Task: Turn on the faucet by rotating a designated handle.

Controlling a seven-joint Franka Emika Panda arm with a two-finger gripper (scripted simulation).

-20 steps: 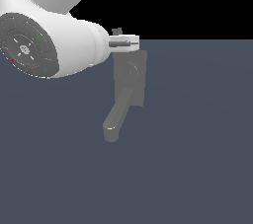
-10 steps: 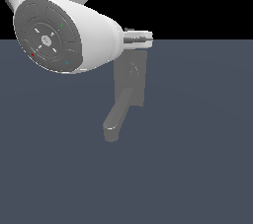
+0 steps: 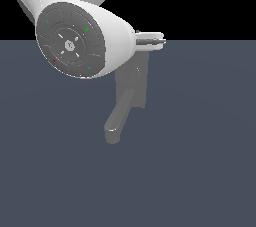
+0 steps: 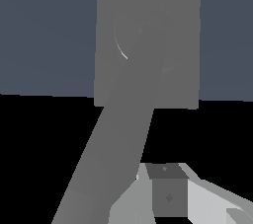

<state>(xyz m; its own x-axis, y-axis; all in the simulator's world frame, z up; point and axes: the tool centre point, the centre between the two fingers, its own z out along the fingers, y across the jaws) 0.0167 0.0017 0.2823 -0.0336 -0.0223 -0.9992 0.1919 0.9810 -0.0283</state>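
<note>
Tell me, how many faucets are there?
1. The faucet stands on the floor in the middle of the exterior view, its spout reaching toward the camera. The arm covers its top, so the handle can't be seen there.

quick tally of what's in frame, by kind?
Faucets: 1, a grey faucet comprising back plate, spout and lever handle.
Robot arms: 1, white arm with one gripper.
Total: 2.
</note>
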